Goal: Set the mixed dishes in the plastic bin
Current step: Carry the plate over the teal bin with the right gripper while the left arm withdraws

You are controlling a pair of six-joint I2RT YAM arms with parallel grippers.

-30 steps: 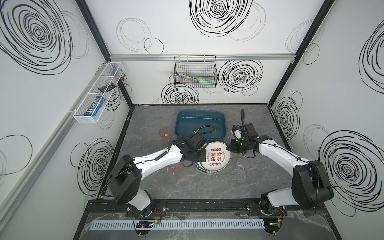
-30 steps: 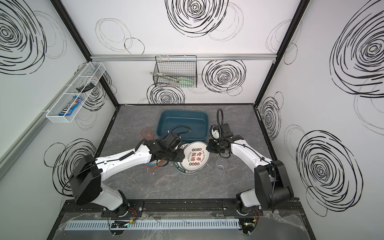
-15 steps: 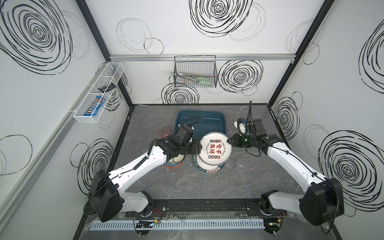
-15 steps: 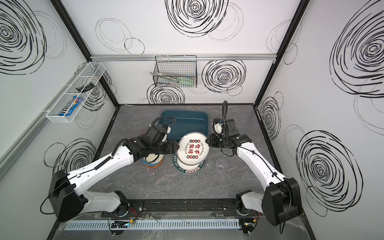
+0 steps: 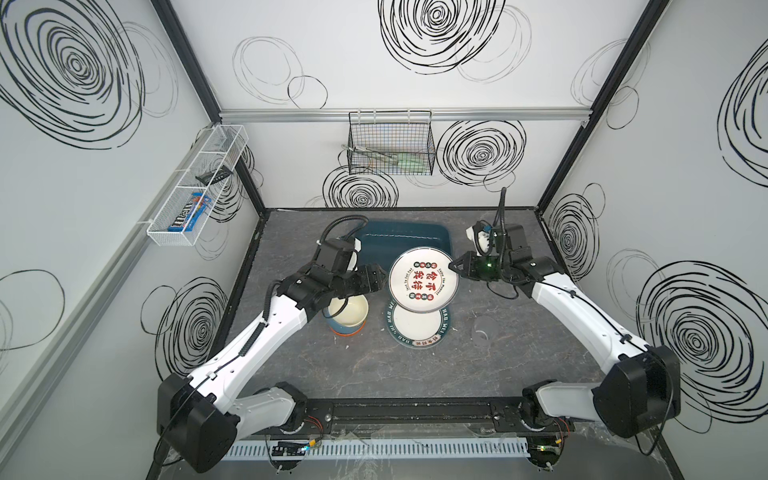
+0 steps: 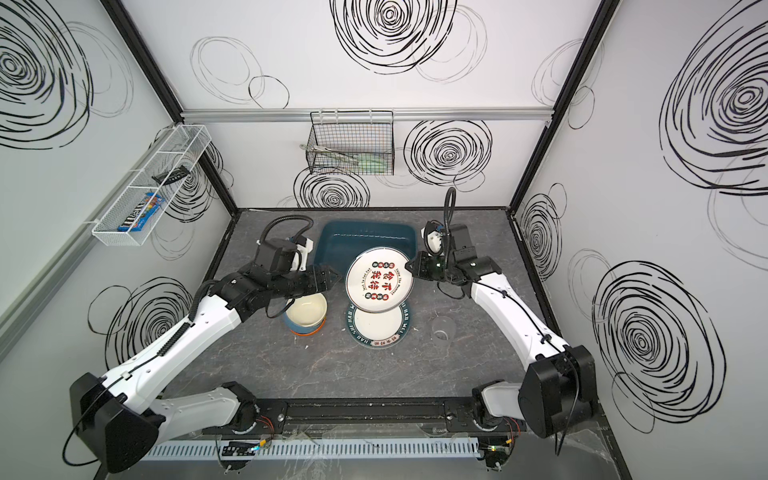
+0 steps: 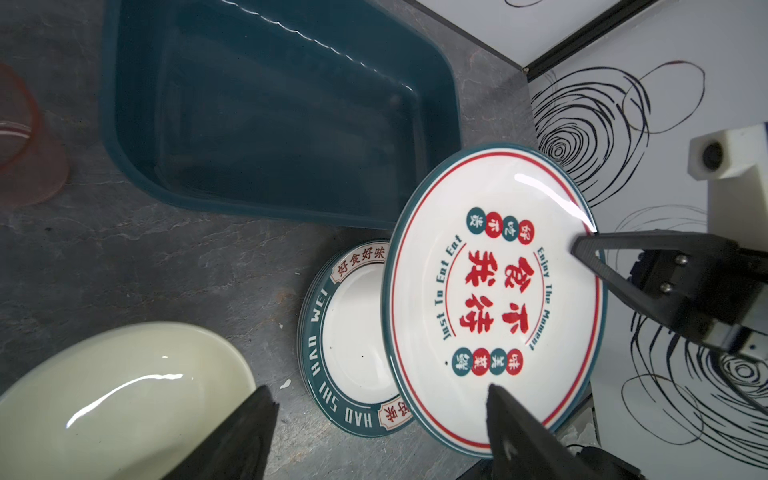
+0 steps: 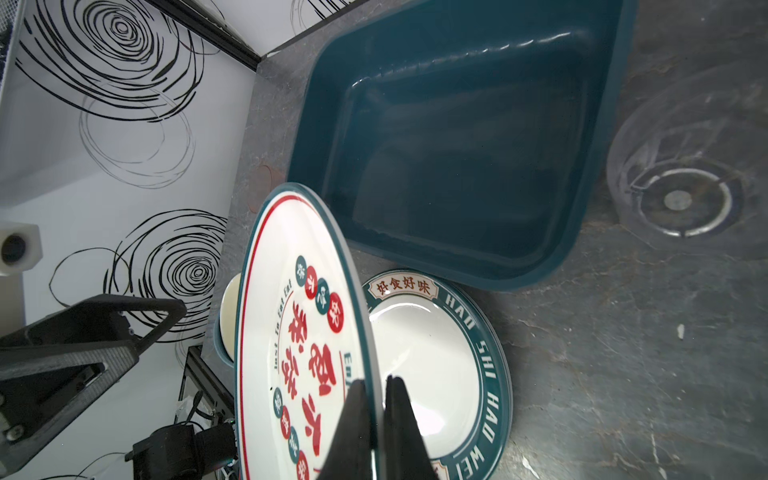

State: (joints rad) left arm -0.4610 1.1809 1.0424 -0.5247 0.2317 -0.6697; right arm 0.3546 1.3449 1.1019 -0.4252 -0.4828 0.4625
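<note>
Right wrist view, right gripper (image 8: 376, 386) bottom centre clamped on rim of tilted plate (image 8: 291, 332), teal bin (image 8: 598, 145) upper right, left gripper (image 5: 378, 279) in a top view spread wide, empty.

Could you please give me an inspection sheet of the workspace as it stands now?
Surface: grey marbled tabletop.
Job's things: teal bin empty; printed plate held tilted over the plate stack; nested bowls, clear tumbler and pink tumbler on the tabletop.
Clutter: small white flecks.
Grippers: left gripper open beside the printed plate; right gripper shut on its rim.
Cables: left arm's cable and right arm's cable loop upward.
Surroundings: black wire basket with tongs; white mesh shelf.
</note>
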